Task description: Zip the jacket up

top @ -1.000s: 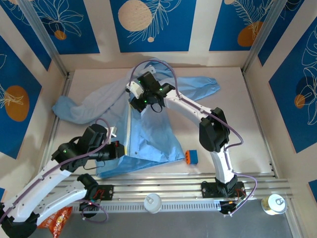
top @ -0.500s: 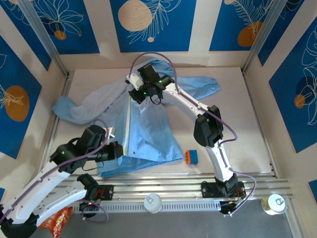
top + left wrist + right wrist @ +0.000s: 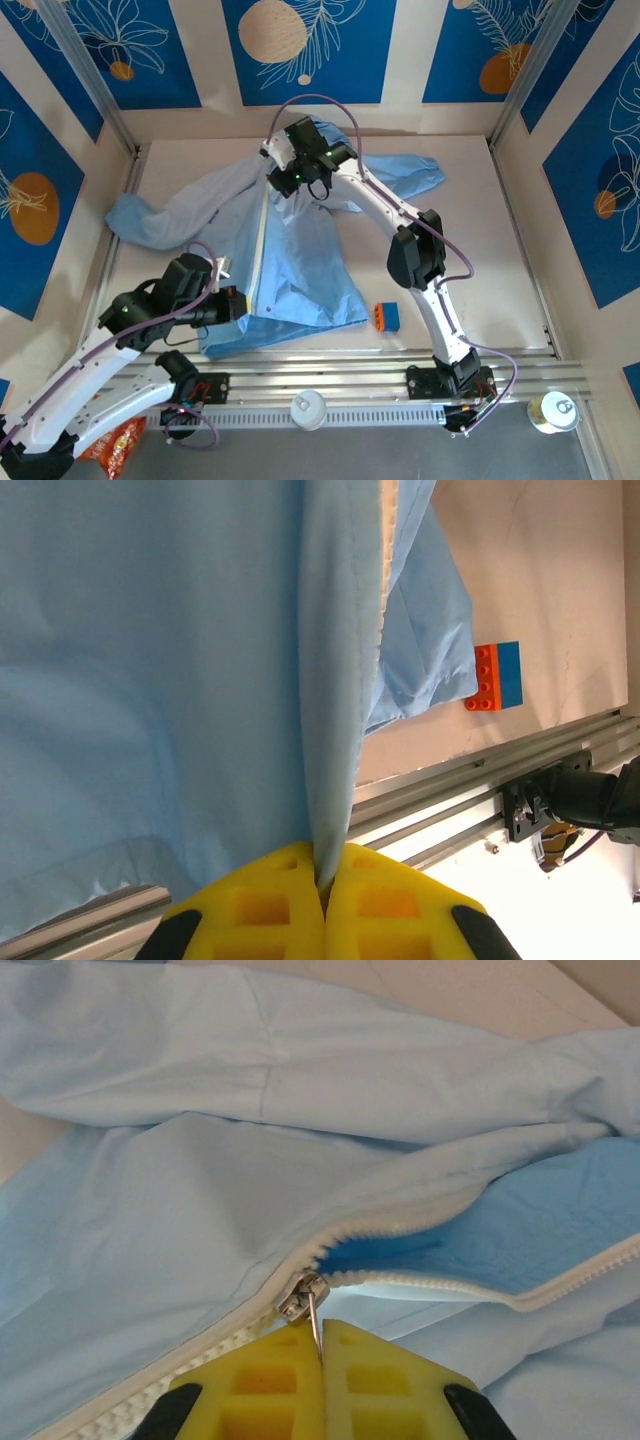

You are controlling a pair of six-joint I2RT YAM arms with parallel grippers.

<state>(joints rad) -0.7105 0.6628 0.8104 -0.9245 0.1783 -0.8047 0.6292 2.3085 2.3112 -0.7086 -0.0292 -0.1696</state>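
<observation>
- Compared with one second earlier, the right gripper (image 3: pixel 322 1335) sits higher in the overhead frame, further up the zipper line toward the collar. The joined stretch of pale whitish zipper (image 3: pixel 258 245) below it is longer. The left gripper (image 3: pixel 322 868) remains at the lower left of centre.
- The large light-blue thin-fabric hooded jacket (image 3: pixel 310 270) lies flat on the beige table (image 3: pixel 480 230), from upper centre down to lower centre of the overhead frame. One sleeve runs to the left edge and the other to the upper right.
- In the right wrist view the zipper teeth are closed at the lower left of the small metal slider (image 3: pixel 302 1298). At its right they part over a darker blue lining.
- The right gripper's yellow fingers (image 3: pixel 375 1370) are pressed together on the slider's thin metal pull tab (image 3: pixel 315 1322).
- The left gripper's yellow fingers (image 3: pixel 265 900) are pinched on a raised fold of the jacket at its bottom hem.
- A small orange-and-blue toy brick (image 3: pixel 387 316) lies on the table just right of the hem, apart from the fabric.
</observation>
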